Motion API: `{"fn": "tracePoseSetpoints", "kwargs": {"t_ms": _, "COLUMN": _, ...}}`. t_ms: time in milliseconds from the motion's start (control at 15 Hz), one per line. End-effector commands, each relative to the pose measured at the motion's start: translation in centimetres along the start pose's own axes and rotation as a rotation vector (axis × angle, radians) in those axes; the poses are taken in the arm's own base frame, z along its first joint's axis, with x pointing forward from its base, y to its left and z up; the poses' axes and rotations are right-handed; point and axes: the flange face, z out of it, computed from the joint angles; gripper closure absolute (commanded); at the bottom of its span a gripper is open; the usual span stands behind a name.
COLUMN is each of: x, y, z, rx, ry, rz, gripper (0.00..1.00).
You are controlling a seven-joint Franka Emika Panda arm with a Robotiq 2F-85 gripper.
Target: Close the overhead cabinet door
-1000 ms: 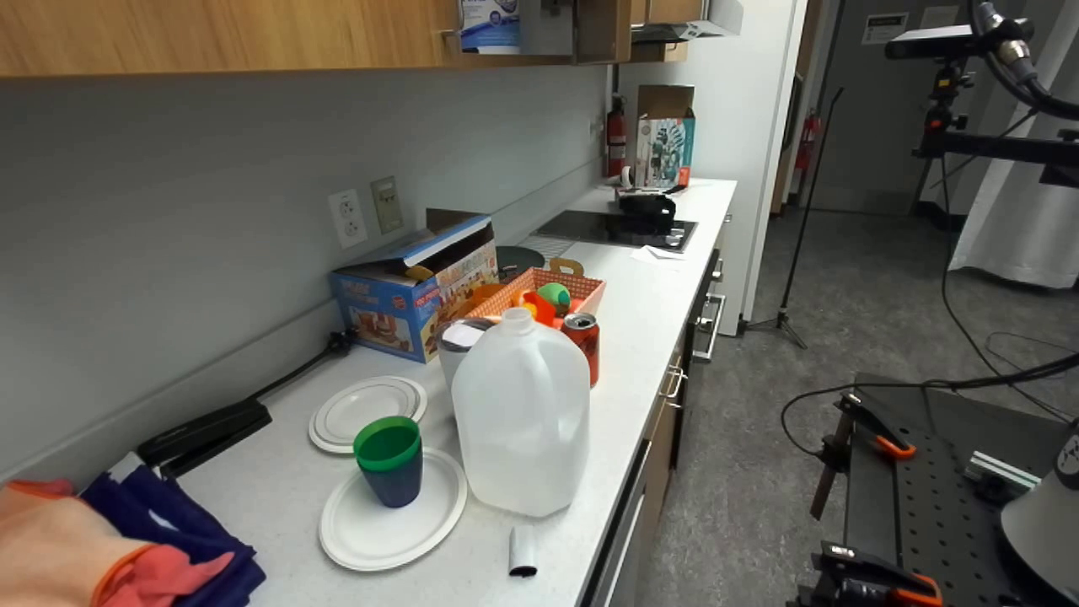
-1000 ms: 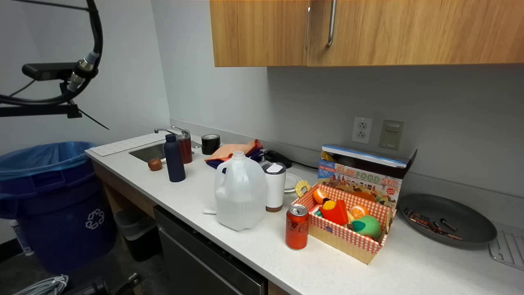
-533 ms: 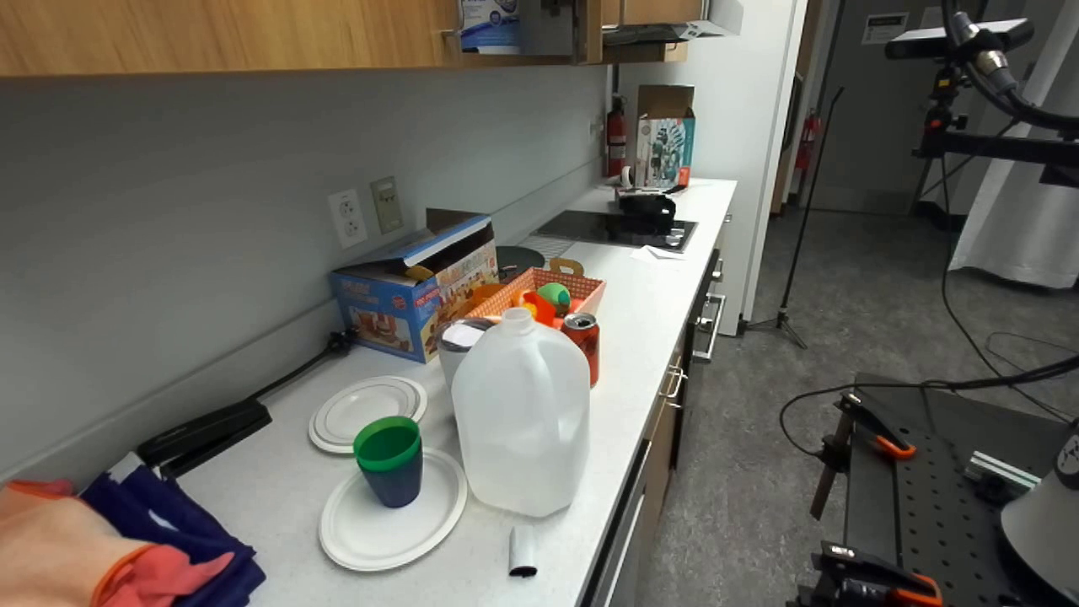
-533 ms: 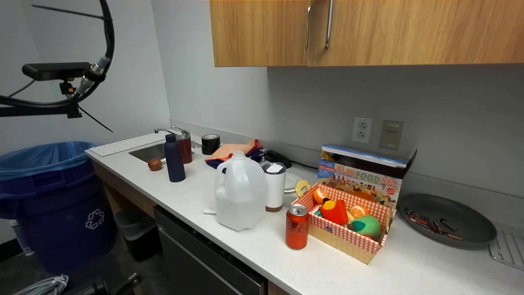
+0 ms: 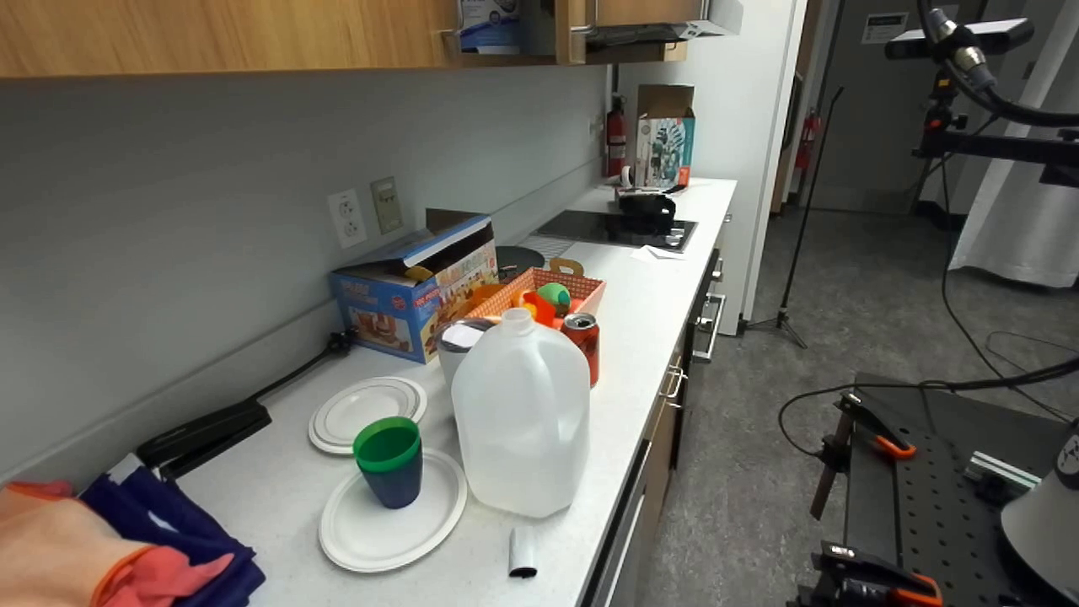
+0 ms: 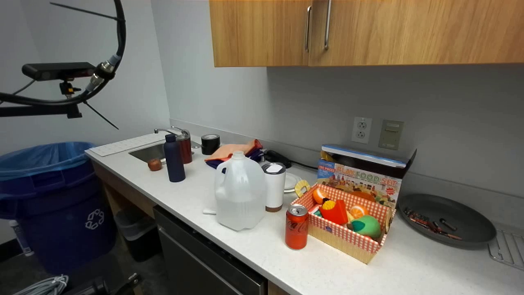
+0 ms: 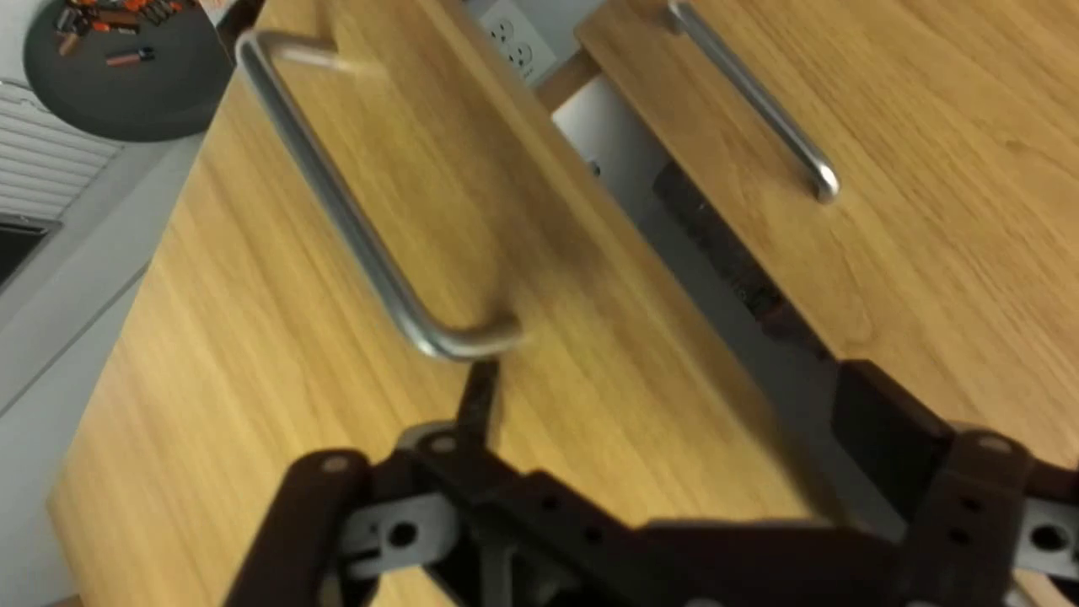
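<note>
The overhead cabinet door (image 5: 571, 34) is honey-brown wood and stands partly open. A gap before the neighbouring door shows blue-and-white contents (image 5: 489, 27). The door also shows in an exterior view (image 6: 417, 32) with its slim metal handle (image 6: 328, 24). In the wrist view, the door (image 7: 219, 320) fills the left and middle, with its handle (image 7: 337, 194) standing out from it. My gripper (image 7: 671, 375) is open with nothing between its fingers. One finger lies over the panel just off the handle's end; whether it touches is unclear. The other finger is beyond the door's edge, by the gap.
The neighbouring door (image 7: 944, 135) with its handle (image 7: 750, 93) is at the right. The counter below holds a milk jug (image 6: 240, 192), a soda can (image 6: 297, 227), a play-food basket (image 6: 339, 237) and a pan (image 6: 448, 221). A range hood (image 5: 645, 34) is beyond the door.
The door has swung further toward the cabinet, and its gap has narrowed in an exterior view. The arm's cable has moved left in an exterior view and right in an exterior view.
</note>
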Motion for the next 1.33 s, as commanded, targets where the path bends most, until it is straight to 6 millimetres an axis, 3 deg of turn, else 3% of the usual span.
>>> {"fn": "tracePoseSetpoints", "kwargs": {"t_ms": 0, "x": 3.3, "y": -1.0, "z": -0.4, "rx": 0.019, "ry": 0.083, "rz": 0.022, "gripper": 0.0}}
{"fn": "tracePoseSetpoints", "kwargs": {"t_ms": 533, "x": 3.7, "y": -4.1, "z": -0.3, "rx": 0.065, "ry": 0.081, "rz": 0.02, "gripper": 0.0}}
{"fn": "tracePoseSetpoints", "kwargs": {"t_ms": 800, "x": 3.5, "y": -5.2, "z": -1.2, "rx": 0.111, "ry": 0.036, "rz": 0.038, "gripper": 0.0}}
{"fn": "tracePoseSetpoints", "kwargs": {"t_ms": 1067, "x": 3.6, "y": -5.2, "z": -2.1, "rx": 0.135, "ry": 0.023, "rz": 0.058, "gripper": 0.0}}
{"fn": "tracePoseSetpoints", "kwargs": {"t_ms": 1267, "x": 4.0, "y": -3.9, "z": -3.4, "rx": 0.116, "ry": 0.038, "rz": 0.044, "gripper": 0.0}}
